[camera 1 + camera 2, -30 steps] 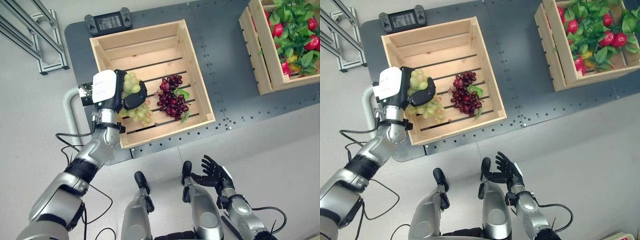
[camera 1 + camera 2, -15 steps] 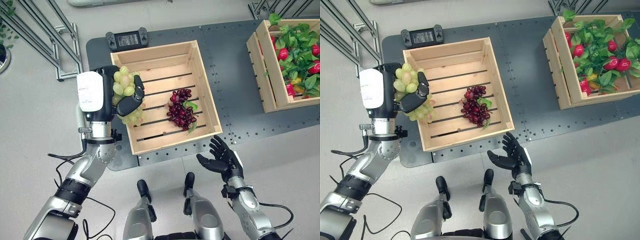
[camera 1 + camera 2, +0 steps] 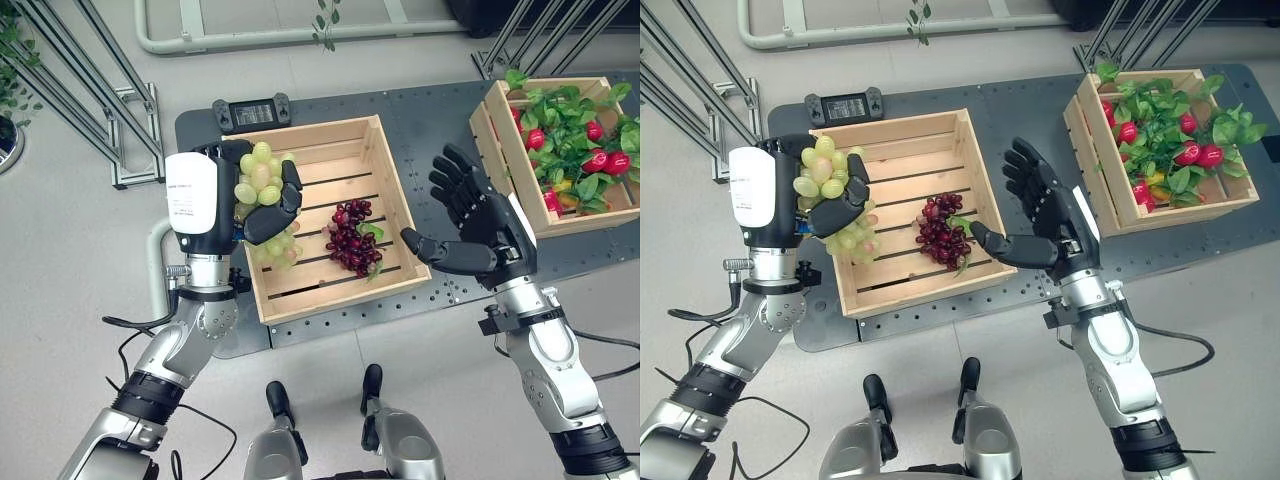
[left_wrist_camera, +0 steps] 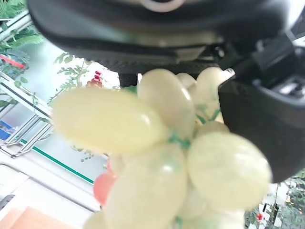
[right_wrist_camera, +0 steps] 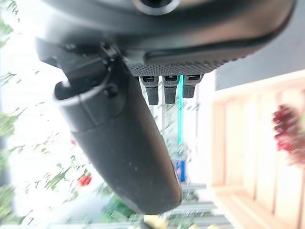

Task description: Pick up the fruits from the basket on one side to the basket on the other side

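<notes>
- Green grapes [image 4: 157, 157]: bunch seen close, pale, held against the dark palm.
- Left robot hand [image 4: 257, 119]: thumb curled round the bunch.

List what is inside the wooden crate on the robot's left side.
A dark red grape bunch with a green leaf lies on the slats of the left crate. The left robot hand holds green grapes over its left rim, covering the slats there.

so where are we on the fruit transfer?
Mid-transfer. In hand: the left robot hand is shut on the green grapes, held above the left crate. The right robot hand is open between the crates, palm toward the grapes, possibly set for a handover. Left: the red grapes lie in the left crate. The right crate already holds leafy red fruit.
</notes>
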You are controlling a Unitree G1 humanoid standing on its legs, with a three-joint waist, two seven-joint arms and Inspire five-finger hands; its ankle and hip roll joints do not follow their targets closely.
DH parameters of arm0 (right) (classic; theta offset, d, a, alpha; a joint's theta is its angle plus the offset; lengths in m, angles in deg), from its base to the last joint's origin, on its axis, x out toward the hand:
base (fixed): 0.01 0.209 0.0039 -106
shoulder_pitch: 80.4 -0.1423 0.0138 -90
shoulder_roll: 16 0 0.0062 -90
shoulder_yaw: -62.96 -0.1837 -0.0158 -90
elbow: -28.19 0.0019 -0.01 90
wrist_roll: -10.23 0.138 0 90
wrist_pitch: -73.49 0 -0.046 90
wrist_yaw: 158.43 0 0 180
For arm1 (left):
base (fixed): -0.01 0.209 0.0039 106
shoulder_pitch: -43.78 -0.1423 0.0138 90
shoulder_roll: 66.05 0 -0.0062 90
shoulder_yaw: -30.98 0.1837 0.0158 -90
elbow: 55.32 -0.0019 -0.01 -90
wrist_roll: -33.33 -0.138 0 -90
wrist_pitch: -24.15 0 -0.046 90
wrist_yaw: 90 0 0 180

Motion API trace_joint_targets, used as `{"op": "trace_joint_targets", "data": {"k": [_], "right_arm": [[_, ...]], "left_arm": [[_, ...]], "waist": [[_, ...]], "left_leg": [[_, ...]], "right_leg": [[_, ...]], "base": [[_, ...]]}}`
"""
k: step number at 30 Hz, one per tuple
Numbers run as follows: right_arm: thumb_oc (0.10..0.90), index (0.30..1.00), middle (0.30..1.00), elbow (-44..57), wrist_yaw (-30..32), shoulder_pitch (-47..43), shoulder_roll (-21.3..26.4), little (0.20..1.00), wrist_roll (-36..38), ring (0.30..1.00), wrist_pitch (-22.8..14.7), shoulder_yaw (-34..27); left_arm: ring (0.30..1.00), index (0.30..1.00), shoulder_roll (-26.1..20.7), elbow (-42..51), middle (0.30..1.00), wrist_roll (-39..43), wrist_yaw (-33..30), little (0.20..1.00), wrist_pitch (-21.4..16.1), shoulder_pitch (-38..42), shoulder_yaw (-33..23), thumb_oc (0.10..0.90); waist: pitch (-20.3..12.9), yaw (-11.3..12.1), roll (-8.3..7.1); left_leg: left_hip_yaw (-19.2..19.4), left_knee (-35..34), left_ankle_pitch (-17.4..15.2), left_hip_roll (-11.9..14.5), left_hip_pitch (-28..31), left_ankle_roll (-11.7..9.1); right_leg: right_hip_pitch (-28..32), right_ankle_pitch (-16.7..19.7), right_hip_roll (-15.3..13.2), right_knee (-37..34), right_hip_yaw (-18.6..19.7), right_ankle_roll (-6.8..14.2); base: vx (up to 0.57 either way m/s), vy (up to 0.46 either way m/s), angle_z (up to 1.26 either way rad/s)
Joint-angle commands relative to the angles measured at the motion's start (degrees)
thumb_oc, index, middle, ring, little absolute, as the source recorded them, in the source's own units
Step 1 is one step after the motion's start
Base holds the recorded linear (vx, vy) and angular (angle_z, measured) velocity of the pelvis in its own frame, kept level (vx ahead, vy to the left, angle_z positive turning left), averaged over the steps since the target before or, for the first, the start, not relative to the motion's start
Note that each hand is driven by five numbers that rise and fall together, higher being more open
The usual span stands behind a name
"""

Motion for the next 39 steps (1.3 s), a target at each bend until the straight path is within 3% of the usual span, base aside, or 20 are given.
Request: {"op": "trace_joint_targets", "data": {"k": [1, 7, 9, 13, 15, 23, 36, 39], "right_arm": [[0.800, 0.900, 0.900, 3.3, -2.5, -2.0, 1.8, 0.900, 2.7, 0.900, -4.2, 0.8], [0.800, 0.900, 0.900, 4.1, -4.3, -6.2, 0.4, 0.900, 6.0, 0.900, -1.4, 3.1], [0.800, 0.900, 0.900, 4.6, -6.1, -7.4, -0.3, 0.900, 8.0, 0.900, 2.1, 4.6], [0.800, 0.900, 0.900, 3.9, -6.0, -8.4, -0.8, 0.900, 6.8, 0.900, 3.5, 6.3], [0.800, 0.900, 0.900, 2.8, -6.5, -9.1, -1.1, 0.900, 5.8, 0.900, 4.7, 7.8], [0.800, 0.900, 0.900, 0.9, -7.2, -10.3, -2.8, 0.900, 6.5, 0.900, 9.9, 10.7], [0.800, 0.900, 0.900, -0.2, -6.5, -10.8, -5.4, 0.900, 8.4, 0.900, 12.1, 12.1], [0.800, 0.900, 0.900, 0.4, -7.3, -10.4, -6.5, 0.900, 11.9, 0.900, 12.8, 12.3]], "left_arm": [[0.300, 0.300, 2.4, 1.0, 0.300, 0.8, -1.2, 0.300, -5.2, 5.1, -0.4, 0.400], [0.300, 0.300, 3.6, 1.6, 0.300, 3.1, 0.3, 0.300, -5.9, 5.8, 0.8, 0.400], [0.300, 0.300, 4.7, 2.7, 0.300, 5.0, 1.4, 0.300, -7.3, 5.1, 0.6, 0.400], [0.300, 0.300, 6.0, 3.9, 0.300, 6.5, 3.4, 0.300, -8.1, 4.6, 0.9, 0.400], [0.300, 0.300, 7.1, 4.9, 0.300, 11.6, 6.0, 0.300, -8.3, 4.0, 1.1, 0.400], [0.300, 0.300, 9.1, 9.0, 0.300, 13.9, 8.6, 0.300, -10.4, 2.4, 0.1, 0.400], [0.300, 0.300, 10.3, 14.4, 0.300, 21.4, 14.7, 0.300, -9.6, 2.0, -0.6, 0.400], [0.300, 0.300, 10.4, 15.5, 0.300, 22.1, 15.9, 0.300, -10.0, 1.3, -0.3, 0.400]], "waist": [[-10.3, 0.4, 1.14], [-11.8, 1.1, 1.33], [-12.9, 1.6, 1.52], [-14.3, 2.0, 1.71], [-15.5, 2.4, 1.89], [-17.8, 2.8, 2.41], [-19.6, 3.1, 3.05], [-19.8, 3.2, 3.11]], "left_leg": [[-1.2, 1.2, -3.5, -0.6, -1.0, -0.6], [-1.2, 0.6, -3.6, -0.7, 0.2, -0.9], [-1.4, 0.4, -3.8, -0.8, 0.9, -1.0], [-1.7, 0.0, -3.9, -0.9, 1.6, -1.2], [-1.9, -0.2, -4.0, -1.0, 2.3, -1.3], [-2.3, -0.7, -4.6, -1.2, 4.0, -1.5], [-3.2, -0.7, -5.5, -1.7, 4.9, -1.3], [-3.0, -0.7, -5.6, -1.7, 4.9, -1.2]], "right_leg": [[0.5, -4.1, -0.5, 3.3, 0.7, 2.0], [2.1, -3.9, -0.6, 2.0, 0.6, 2.1], [2.9, -3.9, -0.7, 1.5, 0.5, 2.0], [3.8, -4.0, -0.7, 1.1, 0.3, 2.0], [4.5, -4.0, -0.9, 0.8, 0.1, 2.1], [6.0, -3.9, -1.4, -0.1, 0.1, 2.3], [6.4, -3.7, -2.3, -0.1, -0.2, 2.8], [6.2, -3.5, -2.4, -0.1, -0.3, 2.9]], "base": [[0.03, -0.029, -0.08], [0.04, -0.008, -0.04], [0.06, 0.013, 0.00], [0.03, 0.009, 0.00], [0.04, 0.018, -0.01], [0.00, 0.004, 0.00], [0.00, 0.005, 0.00], [-0.01, 0.001, 0.00]]}}
